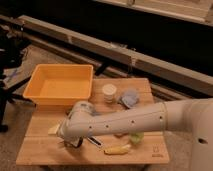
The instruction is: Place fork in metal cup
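Wooden table [145, 155], seen from above at a slant. The white arm [125, 121] reaches in from 3 o'clock and crosses the board toward 9 o'clock. The gripper [71, 142] hangs low over the table's 8 o'clock corner, pointing down, close to the wood. We cannot tell whether it is apart, together or clamped on anything, as the wrist housing covers most of it. What we take for the fork [94, 141], a thin dark strip, lies flat on the board just at 3 o'clock of the gripper; contact between them unclear. A pale round cup [109, 92] stands upright near 12 o'clock of the table's middle, with a blue-grey cloth [130, 98] just beside it at 3 o'clock. A yellow bin [35, 82] fills the 10 o'clock corner. A yellow object [117, 149] lies near the 6 o'clock edge, with a green object [136, 137] beside it at 1 o'clock.
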Robot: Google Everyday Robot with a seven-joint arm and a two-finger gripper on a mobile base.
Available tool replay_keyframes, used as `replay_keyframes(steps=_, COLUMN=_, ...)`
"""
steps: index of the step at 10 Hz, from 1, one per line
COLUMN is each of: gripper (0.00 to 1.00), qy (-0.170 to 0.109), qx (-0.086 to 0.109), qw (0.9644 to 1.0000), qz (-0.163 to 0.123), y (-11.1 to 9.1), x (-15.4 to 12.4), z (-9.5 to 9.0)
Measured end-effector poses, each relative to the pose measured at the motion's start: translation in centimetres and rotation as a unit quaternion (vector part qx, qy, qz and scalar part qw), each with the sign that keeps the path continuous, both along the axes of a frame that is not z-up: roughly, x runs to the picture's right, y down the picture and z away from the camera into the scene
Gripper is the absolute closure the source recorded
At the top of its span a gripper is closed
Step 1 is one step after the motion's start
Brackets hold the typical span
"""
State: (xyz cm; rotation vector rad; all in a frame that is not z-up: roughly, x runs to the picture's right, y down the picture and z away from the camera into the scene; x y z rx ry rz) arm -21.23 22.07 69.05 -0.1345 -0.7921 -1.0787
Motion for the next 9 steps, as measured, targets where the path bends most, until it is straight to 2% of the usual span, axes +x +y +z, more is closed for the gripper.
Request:
replay_keyframes(steps=4, gripper=0.20, qy=-0.009, qx=0.047, qw=0.9987, qz=0.018, y=-3.2, x=-0.8, z=-3.1)
replay_keyframes(steps=6, gripper=0.20, qy=-0.005, qx=0.066, qw=0.9974, qz=0.029, y=-4.1, x=-0.9, z=-3.2)
replay_keyframes(steps=9, gripper=0.20, qy=0.001, qx=0.071, qw=0.9967, qz=0.040, y=-4.5, x=-0.4, z=-2.9)
